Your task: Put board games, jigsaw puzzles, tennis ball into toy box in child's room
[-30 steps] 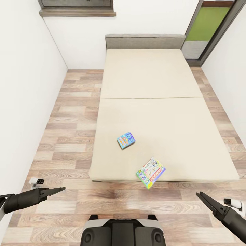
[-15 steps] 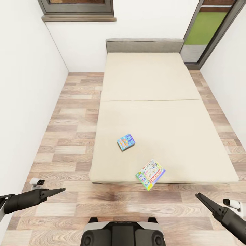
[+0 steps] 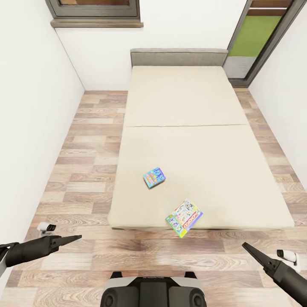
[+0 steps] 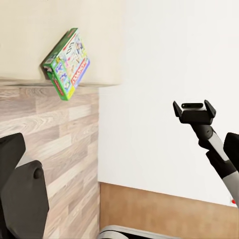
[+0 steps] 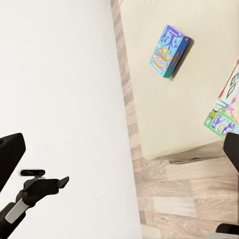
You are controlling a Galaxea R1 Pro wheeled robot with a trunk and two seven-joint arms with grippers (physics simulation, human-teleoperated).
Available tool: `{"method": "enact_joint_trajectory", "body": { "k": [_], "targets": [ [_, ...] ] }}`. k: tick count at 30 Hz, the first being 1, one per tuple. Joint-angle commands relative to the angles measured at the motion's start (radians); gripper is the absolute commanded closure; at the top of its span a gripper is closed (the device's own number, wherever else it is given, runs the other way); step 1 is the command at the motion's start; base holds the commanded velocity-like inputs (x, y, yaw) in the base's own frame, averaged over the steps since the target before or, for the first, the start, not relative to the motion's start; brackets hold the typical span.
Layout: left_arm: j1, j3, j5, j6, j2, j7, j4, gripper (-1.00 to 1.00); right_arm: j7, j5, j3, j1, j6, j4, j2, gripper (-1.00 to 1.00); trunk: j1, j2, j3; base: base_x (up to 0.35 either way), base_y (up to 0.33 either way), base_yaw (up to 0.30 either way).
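Note:
Two board games lie on the cream bed (image 3: 187, 145). The small blue board game (image 3: 154, 177) rests flat near the middle of the bed's near half, and also shows in the right wrist view (image 5: 170, 51). The larger green-and-white board game (image 3: 184, 218) lies at the bed's near edge, slightly overhanging it, as the left wrist view shows (image 4: 66, 63). My left gripper (image 3: 75, 237) hovers over the floor, low and left of the bed, open and empty. Low on the right, my right gripper (image 3: 248, 248) is also open and empty. The table, toy box, puzzles and ball are out of view.
White walls close in on both sides. A strip of wooden floor (image 3: 85, 149) runs along the bed's left side and in front of it. A window (image 3: 94, 10) is at the back left and a doorway (image 3: 256, 38) at the back right.
The whole picture has shifted slightly, so the camera moved. Both board games stay in place on the bed. Both arms hold nearly the same pose.

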Motion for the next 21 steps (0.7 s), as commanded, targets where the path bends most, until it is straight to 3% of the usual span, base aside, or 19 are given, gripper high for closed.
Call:
{"method": "enact_joint_trajectory", "body": {
  "k": [1,15,21],
  "targets": [
    [0.000,0.000,-0.001,0.011,0.000,-0.004,-0.001,-1.00,-0.001,-0.005,0.000,0.000,0.006,0.000,0.000,-1.00,0.001,-0.002,-0.001,0.000,-0.243,0.000],
    [0.000,0.001,-0.001,0.011,0.000,-0.004,-0.001,-1.00,-0.002,-0.005,0.000,0.000,0.006,0.000,0.003,-1.00,0.001,-0.002,-0.001,0.000,-0.285,0.000],
    [0.000,0.001,-0.001,0.011,-0.001,-0.004,-0.001,-1.00,-0.003,-0.005,0.001,0.000,0.006,0.000,0.003,-1.00,0.001,-0.002,0.002,0.000,-0.121,0.000]
  ]
}}
